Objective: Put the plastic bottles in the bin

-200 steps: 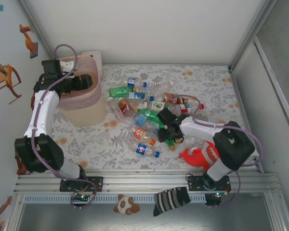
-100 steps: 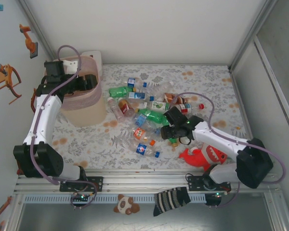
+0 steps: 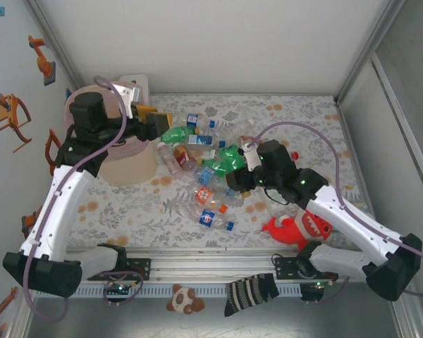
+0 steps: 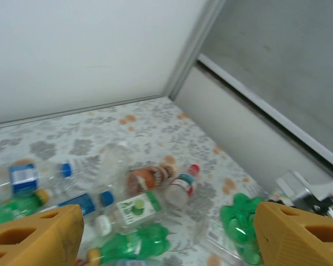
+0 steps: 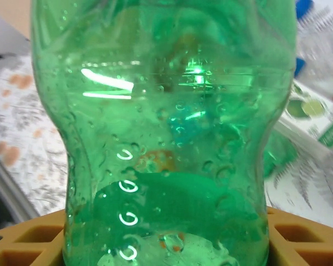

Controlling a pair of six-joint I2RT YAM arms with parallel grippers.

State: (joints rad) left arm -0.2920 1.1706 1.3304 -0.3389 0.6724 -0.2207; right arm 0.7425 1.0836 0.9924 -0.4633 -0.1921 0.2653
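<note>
Above the flowered table (image 3: 310,120), my right claw (image 5: 166,244) clenches a green bottle (image 5: 166,138); my left claw (image 4: 166,233) hangs released beside the bin (image 3: 127,169).

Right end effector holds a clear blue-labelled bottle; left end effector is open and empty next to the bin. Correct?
Wrong on the bottle: the right wrist view shows the right end effector gripping a green plastic bottle, not a clear blue-labelled one. The left end effector is open and empty next to the bin.

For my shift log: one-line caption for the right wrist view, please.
Right pincer clamped on a translucent green plastic bottle, floral table cover behind.
</note>
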